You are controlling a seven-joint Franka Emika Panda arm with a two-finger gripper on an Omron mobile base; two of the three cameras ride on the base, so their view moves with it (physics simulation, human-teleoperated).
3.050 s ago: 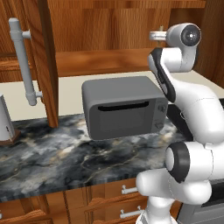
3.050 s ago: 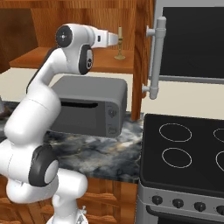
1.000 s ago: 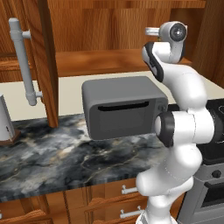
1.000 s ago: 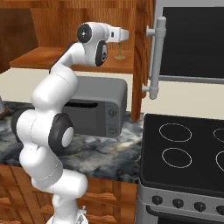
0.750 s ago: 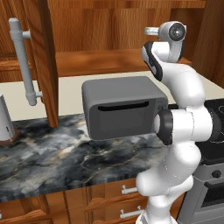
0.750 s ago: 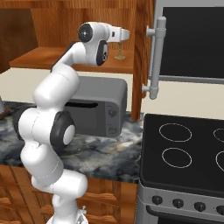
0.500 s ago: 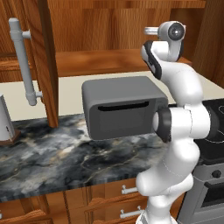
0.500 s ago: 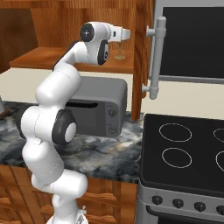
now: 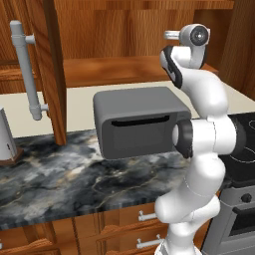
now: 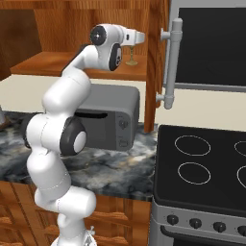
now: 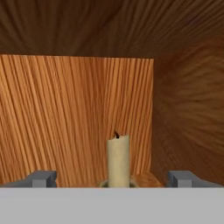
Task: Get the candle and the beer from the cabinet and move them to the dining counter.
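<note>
candle: one candle (image 11: 118, 159), cream with a dark wick, standing upright on the cabinet shelf near the shelf's right end; in the right base view its brass-gold holder (image 10: 131, 60) shows just past the robot's wrist
tool: one tool (image 11: 112, 178), released, its two fingertips (image 11: 40, 178) standing wide apart on either side of the candle and touching nothing; the candle sits between them, slightly right of centre
cabinet: one cabinet (image 9: 124, 40), reddish-brown wood, open, with two doors swung out, each carrying one long grey bar handle (image 9: 28, 69); the second handle (image 10: 171, 62) hangs just right of the shelf
arm: one white arm (image 9: 203, 149) rising from the base and reaching into the cabinet at shelf height
desk: one marbled black-and-grey desk (image 9: 60, 179) below the cabinet, carrying one grey microwave (image 9: 139, 120) towards its right end
stove: one black stove (image 10: 206, 168) touching the desk's right edge, four ring burners counted, the far right ones cut by the frame
hidden: the candle's base is cut off at the bottom of the hand view; the robot's wrist covers most of the candle in the right base view; an object at the desk's left edge (image 9: 6, 139) is cut off and cannot be made out
</note>
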